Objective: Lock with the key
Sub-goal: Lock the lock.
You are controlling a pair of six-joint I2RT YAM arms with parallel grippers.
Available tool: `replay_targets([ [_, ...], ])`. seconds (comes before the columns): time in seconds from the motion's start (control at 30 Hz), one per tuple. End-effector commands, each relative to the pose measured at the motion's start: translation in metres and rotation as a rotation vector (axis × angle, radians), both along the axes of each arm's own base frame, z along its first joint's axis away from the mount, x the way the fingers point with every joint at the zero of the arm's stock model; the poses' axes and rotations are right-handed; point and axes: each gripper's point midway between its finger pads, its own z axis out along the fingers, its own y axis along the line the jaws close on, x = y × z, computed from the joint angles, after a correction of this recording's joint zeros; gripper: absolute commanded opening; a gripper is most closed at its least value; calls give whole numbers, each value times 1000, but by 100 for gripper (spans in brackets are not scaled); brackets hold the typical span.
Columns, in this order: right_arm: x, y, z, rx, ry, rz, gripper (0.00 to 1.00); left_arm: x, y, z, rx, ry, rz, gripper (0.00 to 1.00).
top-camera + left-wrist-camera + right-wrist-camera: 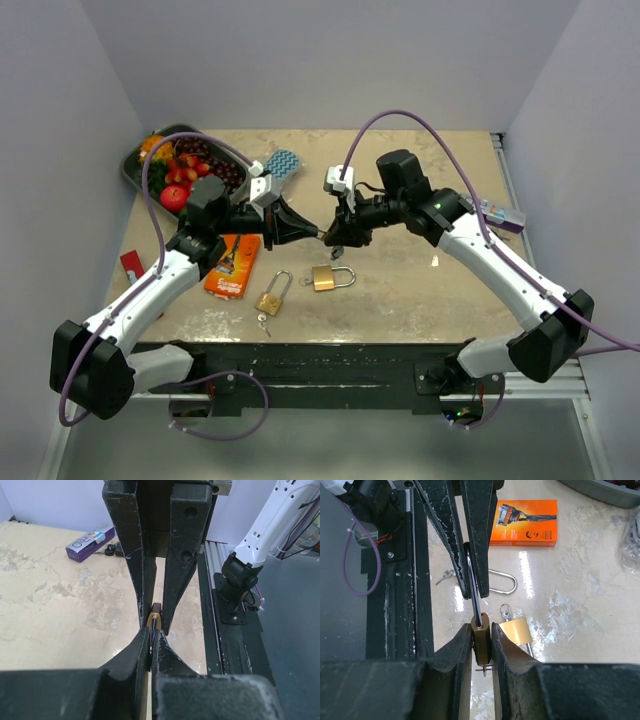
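A small brass padlock is held in the air between both grippers, over the middle of the table. My right gripper is shut on its body; a key sticks out of the body's underside. The padlock's dark shackle runs up into my left gripper, which is shut on it. In the left wrist view the brass body shows just past my fingertips, between the right gripper's fingers. In the top view the left gripper and right gripper meet tip to tip.
Two more brass padlocks lie on the table below, each with a key attached. An orange razor box lies left, a fruit tray far left, a purple box right.
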Motion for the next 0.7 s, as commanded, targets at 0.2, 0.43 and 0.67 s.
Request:
replay_targets([
  [0.2,-27,49,91,326,-133,262,0,-22,-17,-23,78,-192,-138,0],
  [0.43,-12,53,96,335,-176,202,0,-24,-18,-27,89,-98,-152,0],
  [0.67,6,44,84,256,-147,104,37,-7,-9,0,21,-77,-46,0],
])
